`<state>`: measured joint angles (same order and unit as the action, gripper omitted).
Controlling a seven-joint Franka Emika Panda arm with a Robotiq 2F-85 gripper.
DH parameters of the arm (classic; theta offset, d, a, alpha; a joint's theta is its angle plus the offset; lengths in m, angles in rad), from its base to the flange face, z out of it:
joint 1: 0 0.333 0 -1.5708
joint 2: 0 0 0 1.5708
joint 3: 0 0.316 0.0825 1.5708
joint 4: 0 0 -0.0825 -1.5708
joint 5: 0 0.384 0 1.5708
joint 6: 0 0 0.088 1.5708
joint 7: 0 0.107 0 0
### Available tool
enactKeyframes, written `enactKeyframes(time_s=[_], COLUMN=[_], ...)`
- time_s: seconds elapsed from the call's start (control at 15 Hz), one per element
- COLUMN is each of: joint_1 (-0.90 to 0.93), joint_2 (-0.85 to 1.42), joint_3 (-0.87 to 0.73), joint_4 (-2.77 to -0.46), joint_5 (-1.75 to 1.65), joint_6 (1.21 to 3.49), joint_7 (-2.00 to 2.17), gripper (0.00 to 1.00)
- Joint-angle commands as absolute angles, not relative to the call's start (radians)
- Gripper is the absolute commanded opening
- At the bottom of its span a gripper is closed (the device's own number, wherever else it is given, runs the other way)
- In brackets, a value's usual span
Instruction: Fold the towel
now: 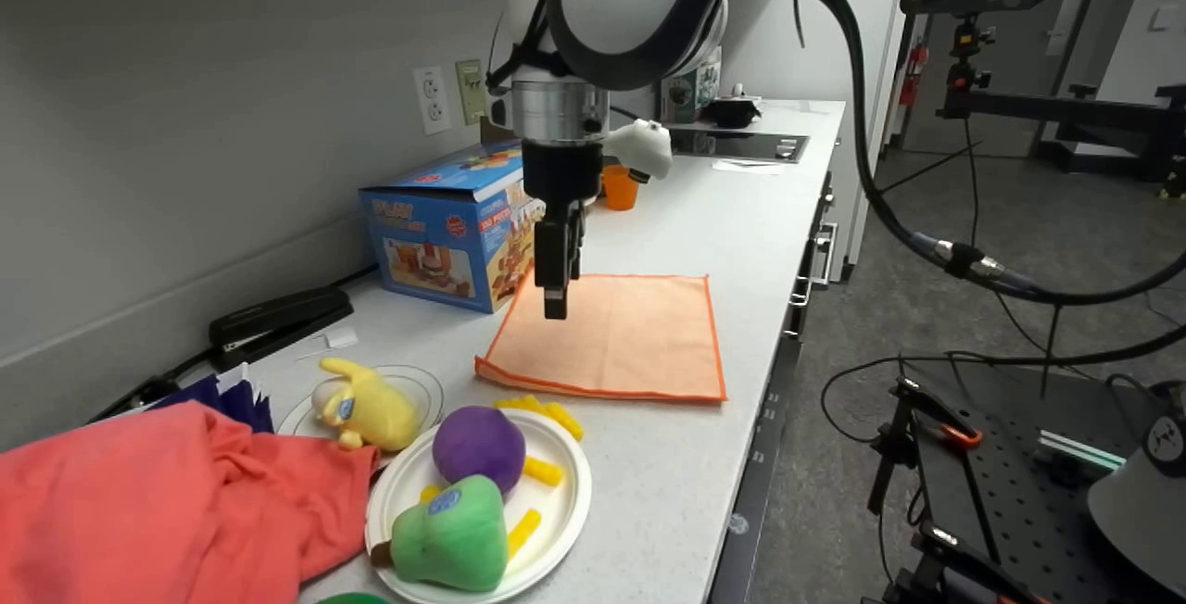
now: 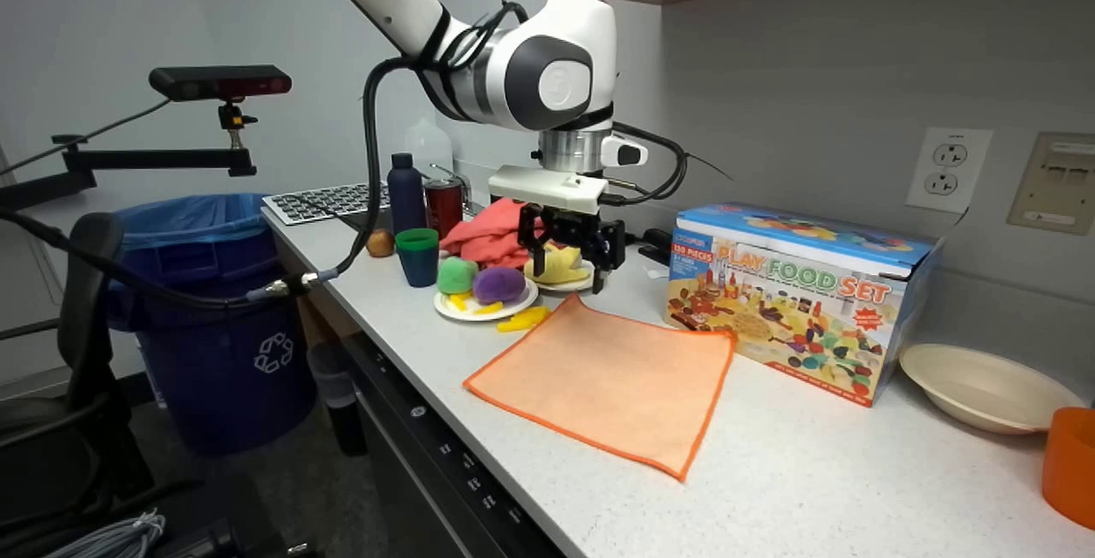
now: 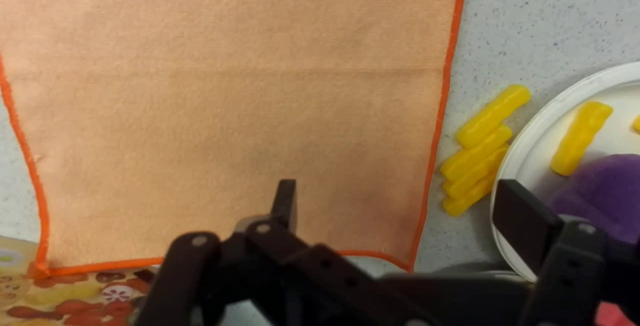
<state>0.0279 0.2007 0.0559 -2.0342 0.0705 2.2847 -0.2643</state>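
Observation:
The towel is a light orange square cloth with a bright orange hem. It lies spread nearly flat on the white counter in both exterior views, as the towel and the same towel. One corner is against the play food box. My gripper is above the counter near the towel's edge by the box and plate, as the gripper also shows. In the wrist view, the fingers of the gripper are wide apart and hold nothing. The towel fills much of that view, with a faint crease across it.
A play food box stands beside the towel against the wall. A white plate holds a purple toy and a green toy. Yellow sticks lie between towel and plate. A red cloth lies beyond the plate.

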Motion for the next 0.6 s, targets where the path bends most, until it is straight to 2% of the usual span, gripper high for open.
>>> enactKeyframes(time_s=[0.0, 0.2, 0.53], joint_1=[0.024, 0.019, 0.023], joint_2=[0.201, 0.187, 0.258], joint_3=[0.061, 0.06, 0.072], joint_4=[-2.031, -2.043, -2.011], joint_5=[0.067, 0.079, 0.151], joint_6=[2.283, 2.282, 2.43], joint_7=[-0.263, -0.263, -0.199], gripper=[1.0, 1.0, 1.0])
